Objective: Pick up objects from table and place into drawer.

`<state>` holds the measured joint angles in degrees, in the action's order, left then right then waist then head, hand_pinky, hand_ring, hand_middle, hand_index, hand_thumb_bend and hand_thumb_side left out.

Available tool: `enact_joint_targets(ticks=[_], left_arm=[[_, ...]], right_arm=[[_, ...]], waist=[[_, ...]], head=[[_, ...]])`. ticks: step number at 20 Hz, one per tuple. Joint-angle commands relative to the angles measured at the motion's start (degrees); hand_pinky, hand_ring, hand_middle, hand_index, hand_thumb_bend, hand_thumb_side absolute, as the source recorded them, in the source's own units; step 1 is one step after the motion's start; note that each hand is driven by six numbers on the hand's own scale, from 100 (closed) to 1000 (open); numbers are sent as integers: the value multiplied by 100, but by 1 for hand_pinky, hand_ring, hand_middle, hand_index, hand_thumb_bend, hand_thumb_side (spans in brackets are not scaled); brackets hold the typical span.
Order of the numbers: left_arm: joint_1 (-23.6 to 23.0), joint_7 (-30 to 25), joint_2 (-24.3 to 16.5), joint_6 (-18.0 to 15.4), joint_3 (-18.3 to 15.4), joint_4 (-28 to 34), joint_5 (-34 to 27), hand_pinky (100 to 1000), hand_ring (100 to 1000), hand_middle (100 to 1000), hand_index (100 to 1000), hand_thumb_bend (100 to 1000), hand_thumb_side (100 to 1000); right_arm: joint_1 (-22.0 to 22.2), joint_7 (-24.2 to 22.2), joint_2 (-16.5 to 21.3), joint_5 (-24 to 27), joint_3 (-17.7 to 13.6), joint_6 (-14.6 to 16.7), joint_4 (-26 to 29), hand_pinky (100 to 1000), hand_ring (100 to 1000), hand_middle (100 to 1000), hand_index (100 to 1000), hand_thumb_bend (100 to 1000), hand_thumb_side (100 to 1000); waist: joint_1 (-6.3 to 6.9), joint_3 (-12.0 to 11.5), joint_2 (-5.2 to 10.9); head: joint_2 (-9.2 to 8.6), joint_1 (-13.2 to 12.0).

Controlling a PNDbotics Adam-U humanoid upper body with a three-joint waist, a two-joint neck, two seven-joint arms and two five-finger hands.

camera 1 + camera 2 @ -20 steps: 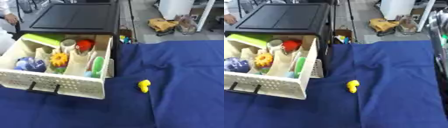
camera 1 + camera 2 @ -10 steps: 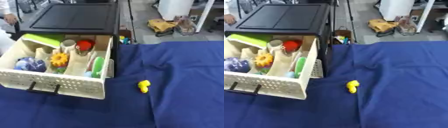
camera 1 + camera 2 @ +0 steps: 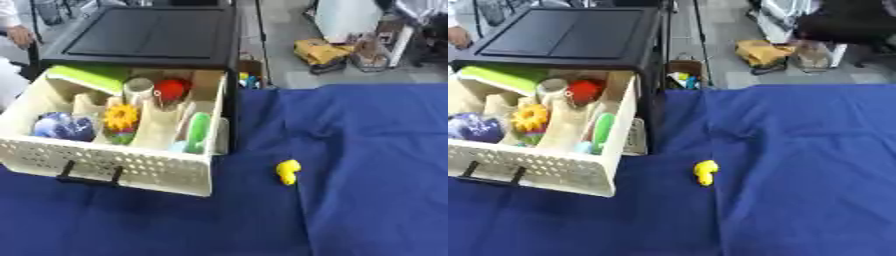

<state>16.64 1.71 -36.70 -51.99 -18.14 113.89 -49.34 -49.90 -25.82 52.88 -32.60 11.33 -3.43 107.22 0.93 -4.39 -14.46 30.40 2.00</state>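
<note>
Neither robot hand shows in either eye view, so the state of their fingers cannot be told. A dark blurred mass sits at the upper right corner of the right eye view; what it is cannot be made out.

The small yellow object point(image 3: 287, 171) lies alone on the blue cloth point(image 3: 376, 165), just right of the drawer and apart from it. The cream perforated drawer point(image 3: 114, 167) stands pulled out from the black cabinet point(image 3: 149, 37), its dark handle point(image 3: 87, 179) facing the near edge. Inside, between dividers, lie a green slab point(image 3: 83, 76), a pale cup point(image 3: 137, 89), a red item point(image 3: 172, 88), a yellow flower-shaped toy point(image 3: 121, 117), a blue-purple bundle point(image 3: 61, 126) and a green elongated piece point(image 3: 198, 131).
</note>
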Motion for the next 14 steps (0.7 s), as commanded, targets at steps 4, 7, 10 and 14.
enact_joint_targets(ticks=[4,7,10,14], left_arm=[[48,-22,-224,2,3,71,-10,385,489,522,684,116,1000],[49,-37,-233,2,13,71,-17,385,489,521,684,117,1000],[51,-51,-229,2,21,71,-27,385,490,522,684,117,1000],[56,-64,-230,2,24,71,-38,385,490,522,684,117,1000]], right_arm=[[-272,-1268,122,-198,249,462,-588,847,852,630,920,422,740],[-377,-1623,64,-269,385,549,-836,848,863,652,929,429,696],[-450,-1919,35,-327,504,595,-1026,842,873,680,935,460,632],[-443,-2123,30,-250,599,590,-1128,832,855,663,913,450,567]], waist=[[-2,-6,115],[4,-9,120],[0,-6,116],[-3,-2,109]], head=[[42,41],[58,47],[63,56],[64,52]])
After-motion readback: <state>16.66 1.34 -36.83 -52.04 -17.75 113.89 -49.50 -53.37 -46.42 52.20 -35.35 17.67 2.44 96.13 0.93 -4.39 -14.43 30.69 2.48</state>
